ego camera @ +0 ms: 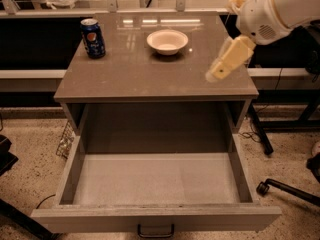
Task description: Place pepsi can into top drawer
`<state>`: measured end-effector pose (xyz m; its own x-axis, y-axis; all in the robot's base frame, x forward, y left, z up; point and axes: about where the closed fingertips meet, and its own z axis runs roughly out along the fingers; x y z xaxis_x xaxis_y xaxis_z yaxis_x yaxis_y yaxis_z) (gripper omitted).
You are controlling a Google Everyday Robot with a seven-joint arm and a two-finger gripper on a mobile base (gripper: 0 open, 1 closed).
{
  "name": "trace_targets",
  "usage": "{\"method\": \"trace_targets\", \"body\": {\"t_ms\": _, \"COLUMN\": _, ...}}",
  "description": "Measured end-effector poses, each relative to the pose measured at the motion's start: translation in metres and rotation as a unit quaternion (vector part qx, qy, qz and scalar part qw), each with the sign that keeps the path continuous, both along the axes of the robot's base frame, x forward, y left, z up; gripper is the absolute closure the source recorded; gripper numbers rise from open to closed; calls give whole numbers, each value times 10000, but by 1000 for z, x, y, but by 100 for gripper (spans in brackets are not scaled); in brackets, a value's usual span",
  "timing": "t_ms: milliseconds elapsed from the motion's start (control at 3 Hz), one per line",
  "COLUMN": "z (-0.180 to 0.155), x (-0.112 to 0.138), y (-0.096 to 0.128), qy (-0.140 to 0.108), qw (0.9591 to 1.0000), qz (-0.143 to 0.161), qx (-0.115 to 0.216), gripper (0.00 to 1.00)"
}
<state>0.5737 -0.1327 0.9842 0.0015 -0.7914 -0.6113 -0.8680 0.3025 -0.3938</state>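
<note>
The pepsi can (93, 37) stands upright at the back left corner of the cabinet top (145, 74). The top drawer (155, 179) is pulled fully open below, its pale bottom bare, with a dark handle (156, 231) on its front. My gripper (229, 59) hangs from the white arm (280, 6) above the right edge of the cabinet top, far right of the can and holding nothing.
A white bowl (167, 41) sits at the back middle of the cabinet top, between the can and my gripper. A chair base with a caster (287, 189) lies on the floor at the right. Shelving runs behind the cabinet.
</note>
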Motion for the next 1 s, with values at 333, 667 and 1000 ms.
{"method": "trace_targets", "body": {"t_ms": 333, "z": 2, "x": 40, "y": 33, "qy": -406, "qw": 9923, "qz": 184, "qx": 1156, "gripper": 0}}
{"method": "trace_targets", "body": {"t_ms": 667, "z": 7, "x": 57, "y": 56, "qy": -627, "qw": 9777, "qz": 253, "qx": 1987, "gripper": 0}}
{"method": "trace_targets", "body": {"t_ms": 1000, "z": 7, "x": 61, "y": 61, "qy": -599, "qw": 9773, "qz": 293, "qx": 2011, "gripper": 0}}
